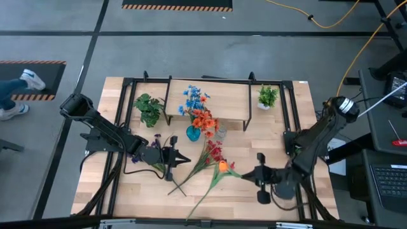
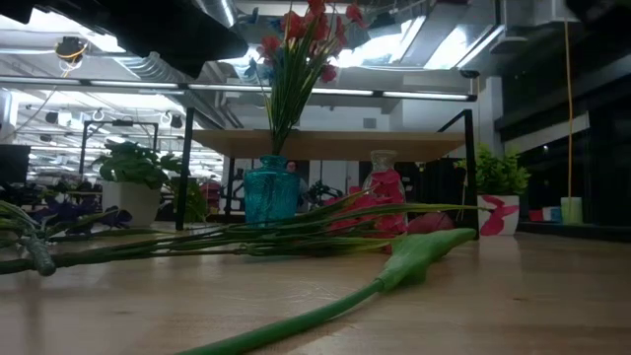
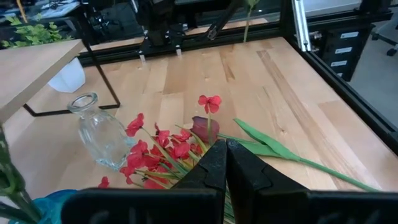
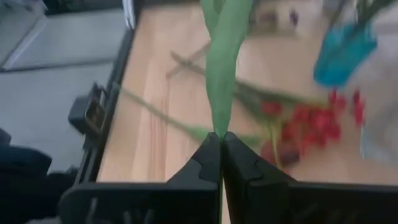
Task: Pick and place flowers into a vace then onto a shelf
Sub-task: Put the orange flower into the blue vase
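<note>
Tabletop [image 1: 267, 137]: red flowers [image 1: 213, 152] (lying flat)

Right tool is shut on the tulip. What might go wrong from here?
1. The right tool seems to pinch the tulip by its broad leaf, not its stem; it may slip or bend when lifted.
2. The red flowers lie right beside the tulip and could get dragged along.
3. The empty glass vase stands close to the teal vase; a swinging stem might tip it.
The left tool waits nearby.

Two vases [image 1: 193, 133], two potted plants [image 1: 148, 109], one shelf [image 1: 229, 102]
</note>
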### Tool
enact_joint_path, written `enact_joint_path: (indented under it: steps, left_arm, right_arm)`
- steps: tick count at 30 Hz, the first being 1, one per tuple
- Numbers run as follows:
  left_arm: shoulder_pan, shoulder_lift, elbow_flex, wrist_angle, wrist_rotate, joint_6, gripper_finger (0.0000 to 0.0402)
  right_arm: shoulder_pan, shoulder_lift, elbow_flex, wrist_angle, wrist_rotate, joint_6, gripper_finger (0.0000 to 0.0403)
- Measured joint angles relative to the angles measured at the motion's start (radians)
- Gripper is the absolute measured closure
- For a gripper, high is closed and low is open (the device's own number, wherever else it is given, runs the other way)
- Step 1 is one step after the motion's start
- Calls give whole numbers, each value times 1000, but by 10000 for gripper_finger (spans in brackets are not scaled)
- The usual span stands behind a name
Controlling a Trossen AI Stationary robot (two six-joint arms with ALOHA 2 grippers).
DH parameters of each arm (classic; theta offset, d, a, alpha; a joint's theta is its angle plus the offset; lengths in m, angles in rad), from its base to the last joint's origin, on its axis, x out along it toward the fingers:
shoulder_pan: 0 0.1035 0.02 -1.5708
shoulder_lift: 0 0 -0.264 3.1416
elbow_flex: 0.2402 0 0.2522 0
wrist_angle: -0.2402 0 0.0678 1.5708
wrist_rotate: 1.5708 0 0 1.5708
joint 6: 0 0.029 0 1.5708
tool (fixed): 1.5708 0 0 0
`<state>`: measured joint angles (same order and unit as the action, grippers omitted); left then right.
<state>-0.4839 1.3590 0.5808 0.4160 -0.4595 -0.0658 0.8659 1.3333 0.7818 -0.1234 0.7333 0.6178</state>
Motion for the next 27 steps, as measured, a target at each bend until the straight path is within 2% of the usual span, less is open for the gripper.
enact_joint_path:
  steps: [2, 10, 15, 21, 27]
  left_arm:
    - [0, 0, 0, 5, -23, 0, 397]
    - [2, 0, 0, 16, -104, 1, 397]
    - [2, 0, 0, 32, -113, 1, 384]
    - [1, 0, 0, 69, -36, -50, 318]
    - [2, 0, 0, 84, -43, -48, 239]
  right_arm:
    - [-32, -29, -61, 131, -15, -113, 402]
    - [-177, -67, -227, 574, -203, -459, 402]
    - [-260, -67, -287, 770, -303, -557, 402]
    - [-327, -66, -304, 824, -399, -592, 402]
    - [-353, -66, -304, 854, -424, -643, 402]
